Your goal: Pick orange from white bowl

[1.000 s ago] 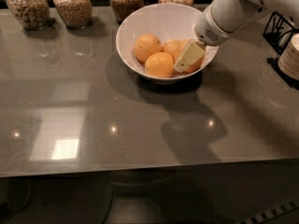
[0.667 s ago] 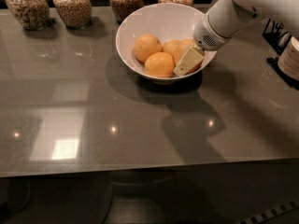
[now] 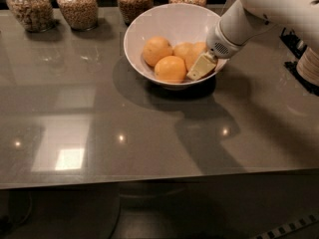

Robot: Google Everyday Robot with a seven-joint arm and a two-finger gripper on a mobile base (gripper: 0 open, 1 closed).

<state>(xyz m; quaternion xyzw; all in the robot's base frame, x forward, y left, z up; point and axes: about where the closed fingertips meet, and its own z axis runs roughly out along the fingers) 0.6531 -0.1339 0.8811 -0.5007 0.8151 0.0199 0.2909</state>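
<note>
The white bowl (image 3: 144, 21) stands at the back middle of the grey table and holds four round orange fruits. The orange (image 3: 170, 68), the largest and deepest in colour, lies at the front of the bowl. Three smaller, lighter fruits lie behind it: left (image 3: 157, 50), middle (image 3: 182, 49) and right (image 3: 196, 54). My gripper (image 3: 202, 66) reaches down into the bowl's right side on a white arm. Its cream tip sits against the right fruit and just right of the orange. The arm hides part of the right fruit and the bowl's right rim.
Several glass jars of grains and nuts stand along the back edge, among them one jar (image 3: 77, 6) and another (image 3: 133, 1) just left of the bowl. A dark wire rack (image 3: 299, 44) and a pale container (image 3: 309, 63) sit at the right edge.
The gripper has shifted only slightly inside the bowl's right side. The fruits and the bowl have not moved.
</note>
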